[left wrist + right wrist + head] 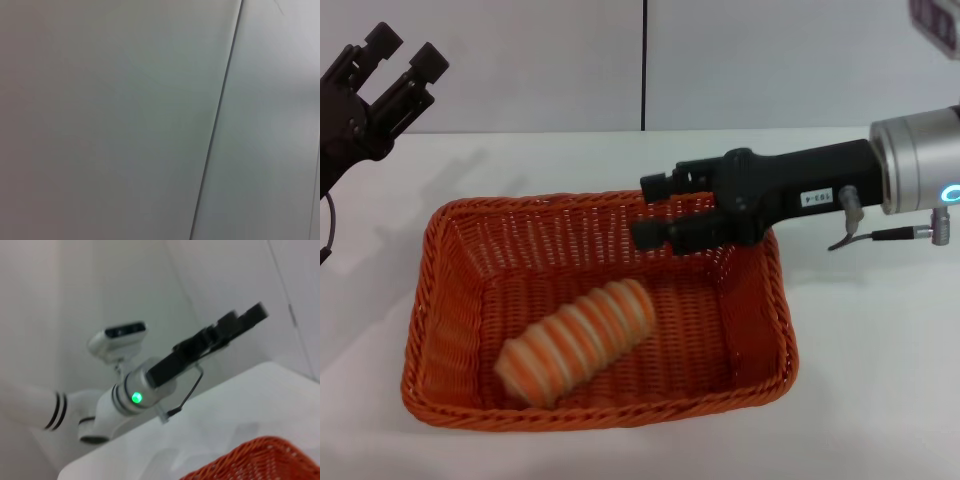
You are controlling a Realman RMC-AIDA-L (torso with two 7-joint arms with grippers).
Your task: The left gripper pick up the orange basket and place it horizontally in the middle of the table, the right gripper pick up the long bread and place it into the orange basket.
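Orange wicker, the orange basket (450,300) lies on the table (880,360) with its long side running across the robot's front, so its open top faces up to receive a load. Inside it, below and to the left of the right gripper (650,212), rests the long bread (578,340); its long axis runs diagonally, one end toward the near-left corner, the other toward the far right. That gripper hovers over the far rim, jaws parted and empty, which suggests the loaf has been released. High and clear off the basket's far-left corner, the left gripper (405,55) is raised with fingers spread, holding nothing.
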